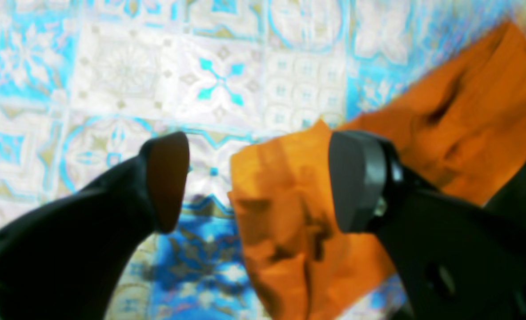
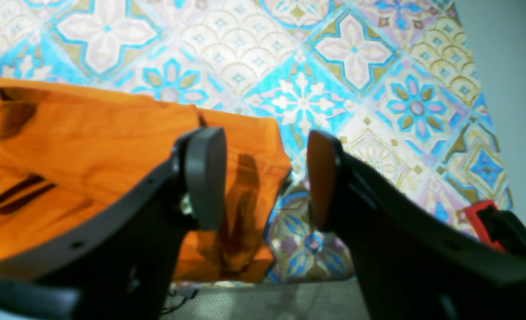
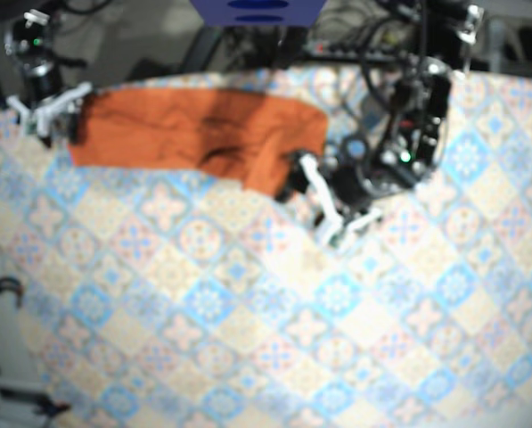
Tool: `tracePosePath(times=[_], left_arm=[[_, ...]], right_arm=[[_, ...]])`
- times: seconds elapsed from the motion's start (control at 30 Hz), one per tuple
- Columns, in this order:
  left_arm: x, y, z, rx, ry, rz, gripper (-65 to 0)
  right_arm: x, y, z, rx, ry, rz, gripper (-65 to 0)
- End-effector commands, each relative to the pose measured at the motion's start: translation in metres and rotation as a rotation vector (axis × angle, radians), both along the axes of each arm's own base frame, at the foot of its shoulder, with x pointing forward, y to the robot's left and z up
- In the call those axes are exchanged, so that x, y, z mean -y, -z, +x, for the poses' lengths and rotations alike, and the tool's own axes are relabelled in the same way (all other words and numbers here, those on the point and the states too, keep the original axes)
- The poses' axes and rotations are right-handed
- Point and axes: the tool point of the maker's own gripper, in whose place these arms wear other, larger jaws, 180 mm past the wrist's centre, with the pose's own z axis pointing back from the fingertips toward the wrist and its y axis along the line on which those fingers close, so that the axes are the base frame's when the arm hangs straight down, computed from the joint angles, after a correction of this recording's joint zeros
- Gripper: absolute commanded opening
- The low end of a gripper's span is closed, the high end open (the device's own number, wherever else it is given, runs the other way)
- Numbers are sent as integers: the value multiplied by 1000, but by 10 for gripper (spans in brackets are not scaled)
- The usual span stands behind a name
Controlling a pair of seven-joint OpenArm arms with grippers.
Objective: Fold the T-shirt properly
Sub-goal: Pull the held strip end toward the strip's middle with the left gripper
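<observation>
Orange cloth T-shirt (image 3: 194, 129) lies bunched on the tile-patterned surface (image 3: 248, 312); left gripper (image 1: 258, 182) and right gripper (image 2: 267, 178) both spread, empty, at its ends.

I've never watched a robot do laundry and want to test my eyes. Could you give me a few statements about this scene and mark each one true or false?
1. The T-shirt is orange. True.
2. The left gripper is clamped on the cloth. False: its jaws stand open, gripping nothing.
3. The right gripper is open. True.
4. The tablecloth is plain white. False: it is patterned with blue and cream tiles.
5. From above, both grippers sit at the same end of the T-shirt. False: there is one at each end.
</observation>
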Motion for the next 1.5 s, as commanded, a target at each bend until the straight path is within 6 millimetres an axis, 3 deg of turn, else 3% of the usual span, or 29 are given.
tracePosePath(times=[0.0, 0.3, 0.97, 1.47], left_arm=[[-2, -3, 5, -16, -26, -64, -169], [-28, 69, -14, -422, -290, -414, -170], [-17, 38, 29, -322, -299, -502, -170], [13, 35, 27, -341, -280, -552, -171]], right_arm=[[4, -13, 5, 47, -4, -11, -362], [4, -12, 4, 43, -5, -12, -362], [4, -11, 2, 34, -3, -12, -362], [4, -10, 2, 30, -2, -11, -362]])
